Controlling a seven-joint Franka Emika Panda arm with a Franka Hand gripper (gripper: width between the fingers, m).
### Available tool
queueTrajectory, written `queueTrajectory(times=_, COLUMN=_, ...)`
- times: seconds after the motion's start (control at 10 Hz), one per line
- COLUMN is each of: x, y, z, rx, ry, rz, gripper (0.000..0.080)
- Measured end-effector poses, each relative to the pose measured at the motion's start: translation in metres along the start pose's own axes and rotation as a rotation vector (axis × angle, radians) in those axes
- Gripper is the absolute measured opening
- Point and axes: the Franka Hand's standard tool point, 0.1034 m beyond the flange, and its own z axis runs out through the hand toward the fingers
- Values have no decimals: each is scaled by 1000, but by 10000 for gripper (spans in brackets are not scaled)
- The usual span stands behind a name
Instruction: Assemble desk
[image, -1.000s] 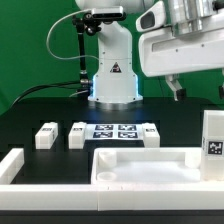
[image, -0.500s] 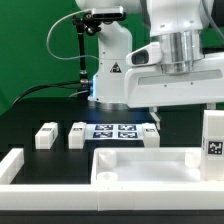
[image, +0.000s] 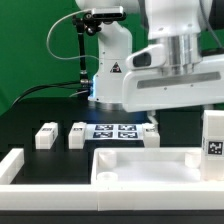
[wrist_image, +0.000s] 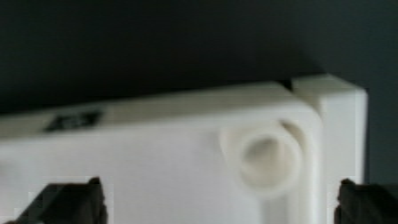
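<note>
Motion first — the arm has swung in from the exterior view's right and dropped lower, over the far edge of the broad flat rimmed white plastic desk panel (image: 140, 178), which lies near the front of the black tabletop (image: 40, 105). The tool (wrist_image: 217, 205) is released, its fingers spread wide above a panel corner with a round socket (wrist_image: 267, 160) — probably lining up a grasp. A short square white leg (image: 45, 135) lies well apart.

The exterior view was taken low and frontally, facing the arm's base (image: 112, 85) across the table (image: 40, 108). The wrist view was held close above the tabletop panel (wrist_image: 160, 150), shared by both.
</note>
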Motion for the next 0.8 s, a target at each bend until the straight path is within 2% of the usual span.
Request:
queueTrajectory(times=0.2, x=-11, y=17, z=7, rx=-18, ry=-64, rz=11, gripper=648)
queueTrajectory(times=0.3, x=-23, y=24, z=9, rx=-16, ry=-150, rz=27, gripper=648)
queueTrajectory(times=0.4, x=-26, y=25, z=9, rx=-13, ry=-182, rz=35, gripper=648)
queueTrajectory(times=0.7, x=-32, y=22, z=11, rx=11, ry=-424, rz=44, gripper=648)
queueTrajectory(times=0.8, x=-36, y=25, z=18, rx=-3, ry=-509, rz=33, gripper=648)
